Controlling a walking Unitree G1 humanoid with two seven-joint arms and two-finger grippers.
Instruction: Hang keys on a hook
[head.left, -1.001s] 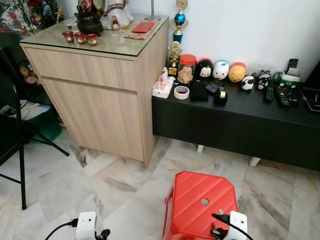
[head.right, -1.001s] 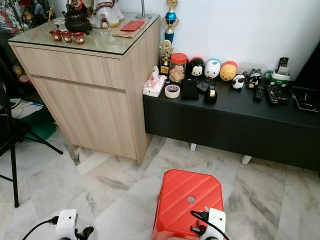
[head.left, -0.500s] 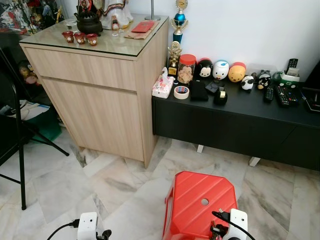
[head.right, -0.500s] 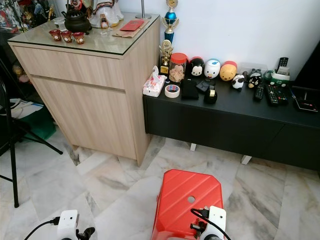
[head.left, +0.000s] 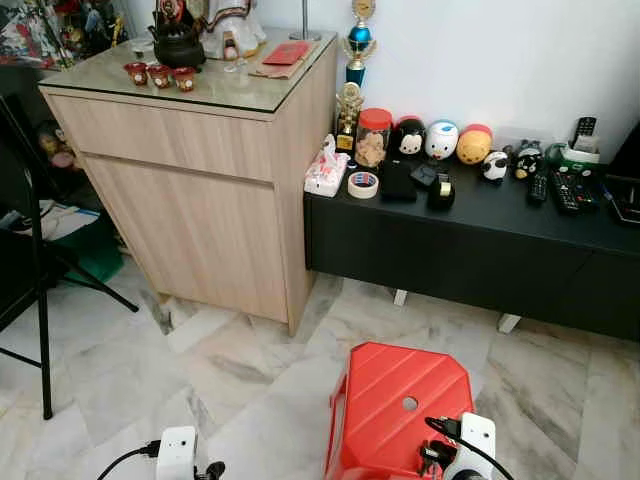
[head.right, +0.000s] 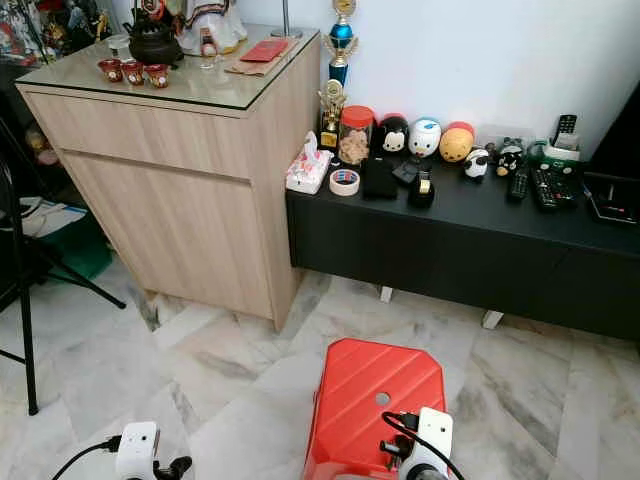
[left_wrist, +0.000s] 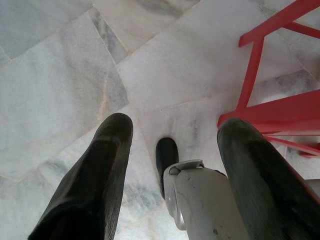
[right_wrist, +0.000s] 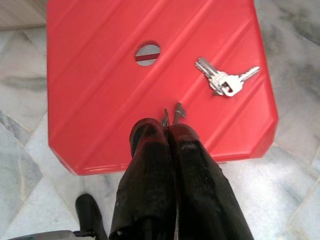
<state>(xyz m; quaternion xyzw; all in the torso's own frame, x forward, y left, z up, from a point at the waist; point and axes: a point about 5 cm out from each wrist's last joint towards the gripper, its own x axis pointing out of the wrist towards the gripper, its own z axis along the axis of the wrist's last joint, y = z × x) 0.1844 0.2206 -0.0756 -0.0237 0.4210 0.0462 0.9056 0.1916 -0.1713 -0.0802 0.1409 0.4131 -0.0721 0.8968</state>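
A red plastic stool (head.left: 400, 405) stands on the marble floor right before me. My right gripper (right_wrist: 167, 131) hangs over its seat, shut, with small metal key tips (right_wrist: 172, 114) sticking out between the fingertips. A second bunch of silver keys (right_wrist: 224, 81) lies loose on the seat (right_wrist: 100, 95), beyond the gripper and near the stool's edge. My left gripper (left_wrist: 172, 132) is open above the floor beside the stool's red legs (left_wrist: 260, 110), nothing between its fingers. Both wrists show at the bottom of the eye views, left (head.left: 177, 450) and right (head.left: 472, 440).
A tall wooden cabinet (head.left: 200, 190) with a glass top stands ahead on the left. A low black console (head.left: 470, 240) with toys, tape and remotes runs along the white wall. Black metal legs (head.left: 40, 300) stand at the far left. My own foot (left_wrist: 167, 155) shows under the left gripper.
Both wrists are about where they were in the eye views. The stool and furniture keep their places.
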